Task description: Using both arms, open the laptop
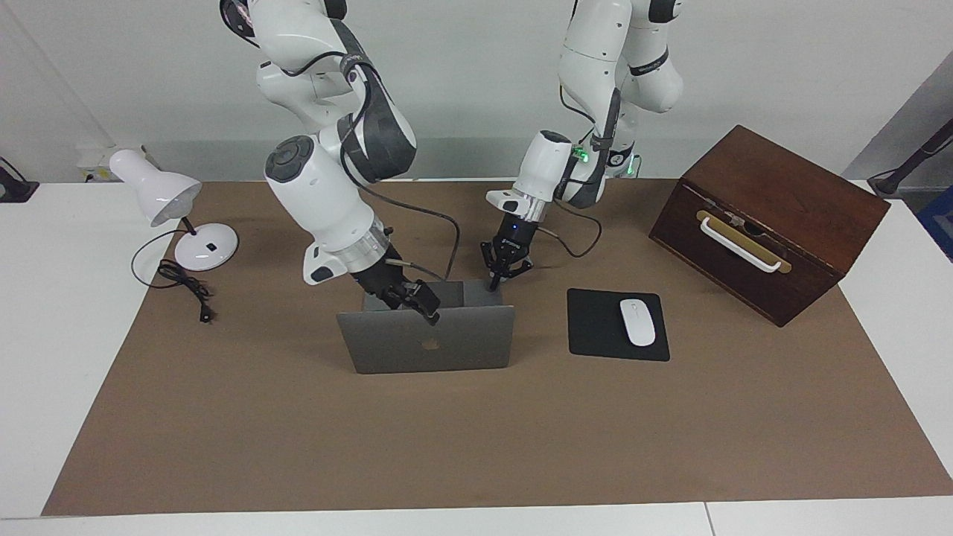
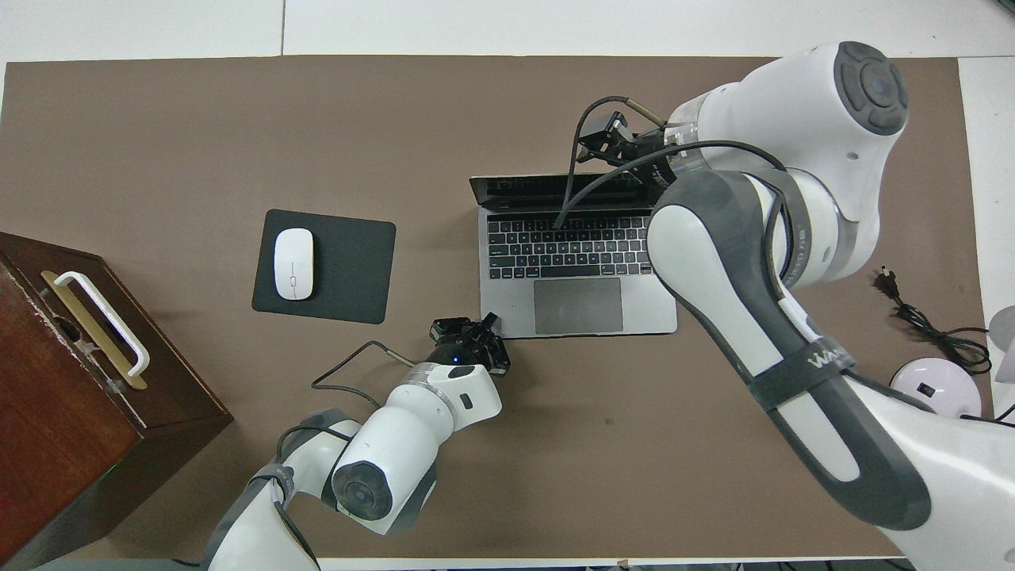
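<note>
You've got the laptop (image 1: pixel 432 344) open mid-table beside the mouse pad (image 1: pixel 616 325). Left gripper (image 1: pixel 494 282), fingers together, presses its base corner; right gripper (image 1: pixel 426 305), spread wide, at lid's top edge.

You see a plain white wall (image 1: pixel 476 89) along the top of the frame; a white table (image 1: pixel 59 335) carries a brown mat (image 1: pixel 476 432) across the middle; a white desk lamp (image 1: pixel 167 205) sits upper left; a dark wooden box (image 1: pixel 774 216) upper right.
</note>
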Robot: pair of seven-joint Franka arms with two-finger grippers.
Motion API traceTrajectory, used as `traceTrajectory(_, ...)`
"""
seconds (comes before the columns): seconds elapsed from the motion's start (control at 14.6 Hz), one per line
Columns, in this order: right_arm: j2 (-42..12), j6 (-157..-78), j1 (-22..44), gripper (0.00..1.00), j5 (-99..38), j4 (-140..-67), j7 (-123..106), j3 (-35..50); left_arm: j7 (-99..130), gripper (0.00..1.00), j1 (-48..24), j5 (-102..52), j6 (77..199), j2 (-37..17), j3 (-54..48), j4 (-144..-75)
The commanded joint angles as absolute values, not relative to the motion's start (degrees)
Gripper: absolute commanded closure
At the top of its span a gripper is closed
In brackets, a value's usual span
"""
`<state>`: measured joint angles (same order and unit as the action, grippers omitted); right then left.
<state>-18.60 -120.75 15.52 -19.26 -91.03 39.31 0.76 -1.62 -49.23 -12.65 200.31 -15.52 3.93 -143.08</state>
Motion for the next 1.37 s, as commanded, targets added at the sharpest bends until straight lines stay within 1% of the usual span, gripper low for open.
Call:
traceTrajectory(0.0,-15.21,-116.30,13.10,0.00,-16.00,-92.20,33.86,1.32,-2.02,1.00,-50.27,-13.97,200.83,-18.37,4.66,-142.74)
traceTrajectory(0.27,-12.75,-110.93,9.85,0.00,-12.49,-91.58,23.76,1.32,-2.11,1.00,-49.40,-14.50,200.74,-18.11,4.66,-142.29)
traceTrajectory(0.75,-9.32,-104.95,2.74,0.00,-5.19,-91.67,4.33,1.32,-1.41,1.00,-48.69,-16.95,200.31,-15.83,4.66,-141.77)
traceTrajectory(1.03,-8.62,-103.62,-1.57,0.00,-2.65,-91.76,-0.96,1.23,-1.41,1.00,-49.57,-21.18,196.01,-11.26,4.66,-141.77)
traceTrajectory(1.3,-7.65,-102.83,-4.13,0.00,-0.36,-92.02,-4.39,1.23,-1.41,1.00,-48.52,-21.71,185.39,-3.89,5.27,-141.77)
